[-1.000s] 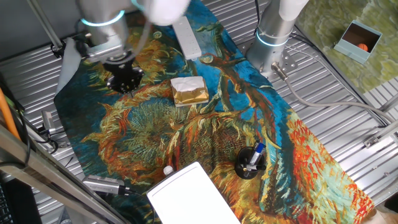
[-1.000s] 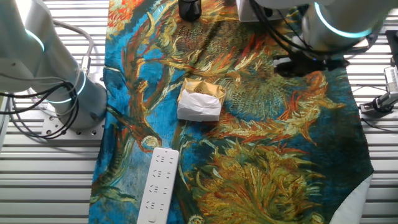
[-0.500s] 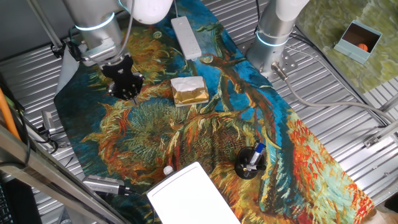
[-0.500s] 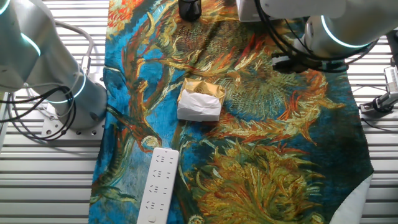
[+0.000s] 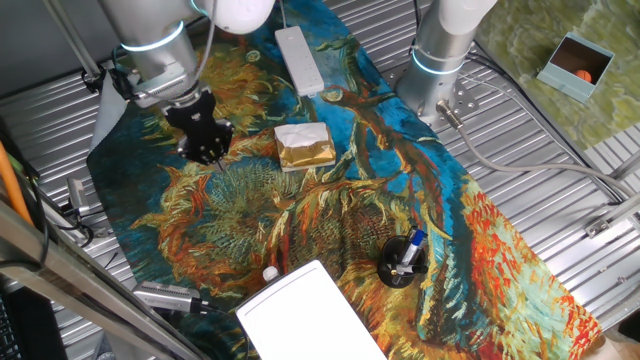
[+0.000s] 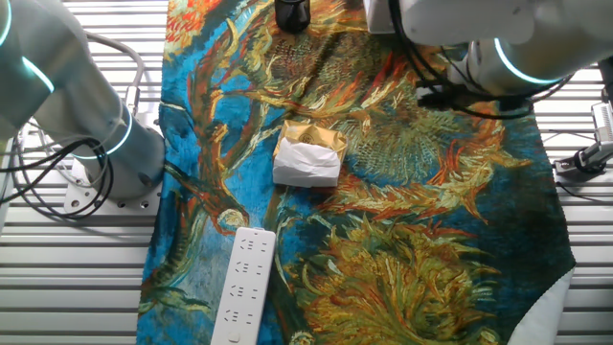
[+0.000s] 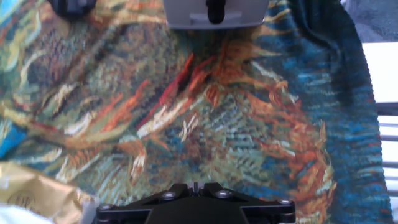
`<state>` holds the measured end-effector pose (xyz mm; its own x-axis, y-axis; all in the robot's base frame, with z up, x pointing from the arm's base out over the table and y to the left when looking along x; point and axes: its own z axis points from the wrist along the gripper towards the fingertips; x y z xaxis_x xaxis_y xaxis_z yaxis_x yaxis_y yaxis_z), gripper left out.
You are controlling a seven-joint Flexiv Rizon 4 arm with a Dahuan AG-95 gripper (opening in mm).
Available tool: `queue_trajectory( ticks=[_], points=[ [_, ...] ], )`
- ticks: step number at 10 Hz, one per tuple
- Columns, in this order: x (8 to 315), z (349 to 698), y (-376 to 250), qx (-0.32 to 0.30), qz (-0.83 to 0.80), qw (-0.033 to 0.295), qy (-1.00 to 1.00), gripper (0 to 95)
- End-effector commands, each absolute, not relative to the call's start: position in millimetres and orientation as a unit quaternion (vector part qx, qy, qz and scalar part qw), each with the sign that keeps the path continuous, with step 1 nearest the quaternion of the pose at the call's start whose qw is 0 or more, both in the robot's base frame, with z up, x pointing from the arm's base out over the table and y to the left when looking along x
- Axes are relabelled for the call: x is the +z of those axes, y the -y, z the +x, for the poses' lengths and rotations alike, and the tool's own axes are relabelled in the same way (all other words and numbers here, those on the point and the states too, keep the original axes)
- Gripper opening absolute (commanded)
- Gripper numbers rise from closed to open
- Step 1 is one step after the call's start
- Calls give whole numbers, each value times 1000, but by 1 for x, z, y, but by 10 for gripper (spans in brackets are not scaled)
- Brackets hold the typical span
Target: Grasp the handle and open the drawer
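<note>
1. Step in hand, by my reading: approach. The gripper [image 5: 207, 150] hangs over the painted cloth [image 5: 330, 215] at the far left of the worktop [image 5: 545, 185], holding nothing and well apart from the drawer [image 5: 312, 316].

2. Drawer location: in one fixed view the white box sits at the near edge of the cloth, only its top clearly seen. The handle [image 5: 269, 272] shows as a small white knob on the box's far-left face, pointing toward the gripper's side of the cloth.

3. In the hand view the drawer [image 7: 214, 12] lies at the top of the frame with the handle [image 7: 214, 10] roughly centred, so the hand looks to be pointed at it; it reads dark there, detail unclear.

4. Fingers: closed. One fixed view shows only a dark cluster at the arm's tip; the hand view shows the black gripper along the bottom edge, fingertips together.

5. Other items: a gold-and-white block [image 5: 304, 146] just right of the gripper, a white bar [image 5: 300, 58] farther off, a black pen holder [image 5: 403, 260] right of the drawer. None lies on the line to the handle.

6. Next move calls for: travel across the cloth toward the handle, fingers spread enough to straddle the knob, then close on it and pull away from the box front. Small knob, so alignment needs care.
</note>
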<state>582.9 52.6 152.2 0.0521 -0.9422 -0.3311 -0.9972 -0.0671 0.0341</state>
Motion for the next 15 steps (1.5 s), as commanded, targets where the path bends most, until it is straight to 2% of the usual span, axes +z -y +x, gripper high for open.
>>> queue_trajectory(
  ticks=[1,15],
  points=[
    [150,580,-59,129,-708,97,-687,0],
    [147,573,-63,123,-717,103,-679,0]
  ],
)
